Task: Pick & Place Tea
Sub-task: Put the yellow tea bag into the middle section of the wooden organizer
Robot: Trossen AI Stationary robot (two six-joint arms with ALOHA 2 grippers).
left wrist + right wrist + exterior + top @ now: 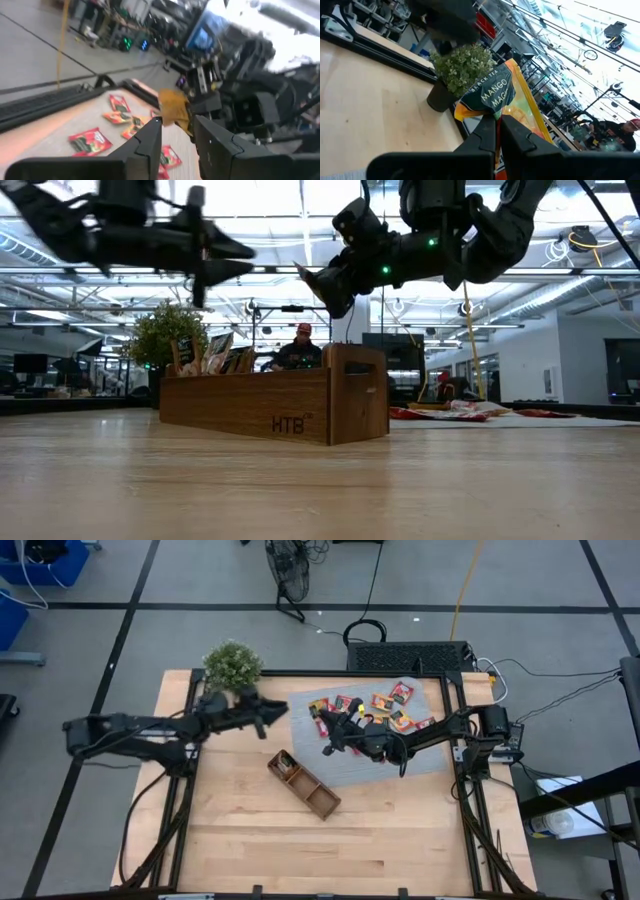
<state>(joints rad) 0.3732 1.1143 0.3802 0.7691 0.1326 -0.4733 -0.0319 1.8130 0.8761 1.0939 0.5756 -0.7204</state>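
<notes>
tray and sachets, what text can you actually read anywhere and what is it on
"HTB" on the side of the wooden tray, low view.
"BLACK TEA" and "MANGO", with a cut-off word starting "MA" below, on the orange sachet pinched in the right end effector.
Labels on the loose sachets on the grey mat: too small to read.
Cards standing in the tray's far compartment: unreadable.

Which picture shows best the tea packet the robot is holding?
The right wrist view: the orange tea sachet is large in it, label readable, pinched in the right gripper. The left wrist view shows it small; the high view only a yellow speck; in the low view I cannot find it.
</notes>
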